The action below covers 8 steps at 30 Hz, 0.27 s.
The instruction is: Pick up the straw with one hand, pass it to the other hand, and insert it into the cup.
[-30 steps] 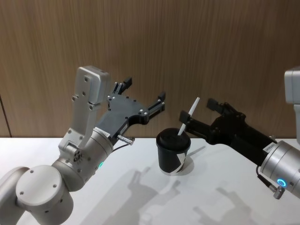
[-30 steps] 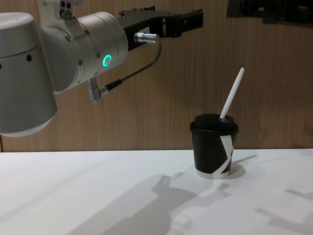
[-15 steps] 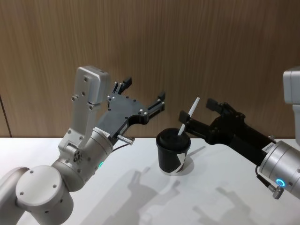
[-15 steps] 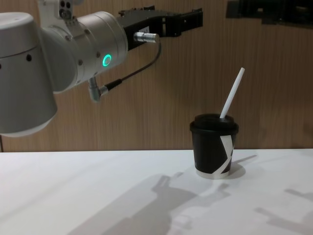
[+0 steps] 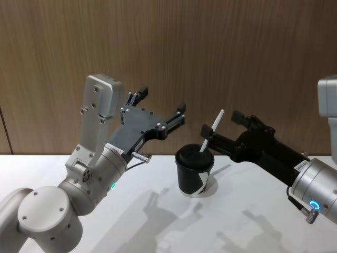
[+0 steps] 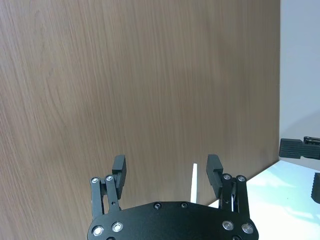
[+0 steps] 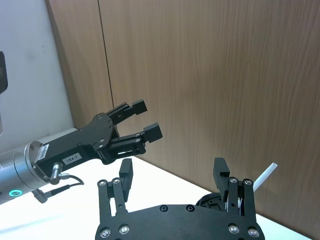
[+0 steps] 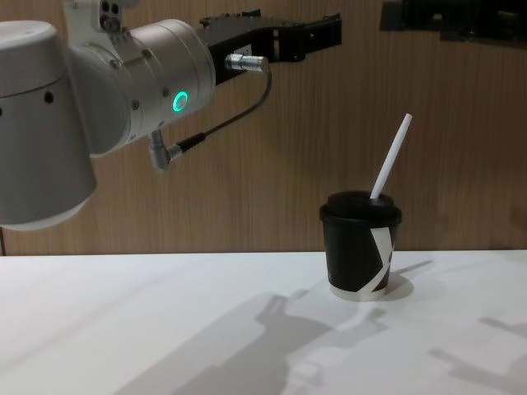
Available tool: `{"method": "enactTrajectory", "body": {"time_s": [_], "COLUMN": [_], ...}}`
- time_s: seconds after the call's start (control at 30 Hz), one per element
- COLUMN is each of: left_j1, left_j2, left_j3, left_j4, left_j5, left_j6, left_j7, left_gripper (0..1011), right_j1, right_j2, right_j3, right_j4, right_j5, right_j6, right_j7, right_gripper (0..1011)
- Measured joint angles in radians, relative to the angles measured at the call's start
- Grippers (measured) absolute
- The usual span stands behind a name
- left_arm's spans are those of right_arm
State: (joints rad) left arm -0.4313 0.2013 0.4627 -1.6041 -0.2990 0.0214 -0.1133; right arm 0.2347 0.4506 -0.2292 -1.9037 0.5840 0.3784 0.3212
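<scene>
Now, straw [image 5: 210, 135]: stood slanted in the cup [image 5: 194, 169], just left of the right gripper.
Right gripper [image 5: 222, 125]: fingers spread, empty.
Left gripper [image 5: 161, 105]: fingers spread, raised left of cup.
Cup: on the surface [image 5: 158, 211].

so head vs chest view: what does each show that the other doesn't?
Head view alone: the right gripper, fingers open and empty beside the straw, plus the open spread of the left gripper above and left of the cup.
Chest view alone: the cup seen from the side, and the left wrist's green ring in full.
Both: straw in the cup, touched by neither gripper; left gripper raised.
</scene>
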Motion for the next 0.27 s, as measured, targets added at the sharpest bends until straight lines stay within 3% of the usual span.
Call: {"method": "enactTrajectory", "body": {"time_s": [0.27], "left_j1": [0.000], "left_j2": [0.000], "left_j3": [0.000], "left_j4": [0.000], "left_j5": [0.000], "left_j6": [0.000], "left_j7": [0.000], "left_gripper": [1003], "right_j1": [0.000], "right_j2": [0.000], "right_j3": [0.000], "right_j4": [0.000], "right_j5": [0.000], "right_j6": [0.000], "right_j7": [0.000], "right_gripper": [1001]}}
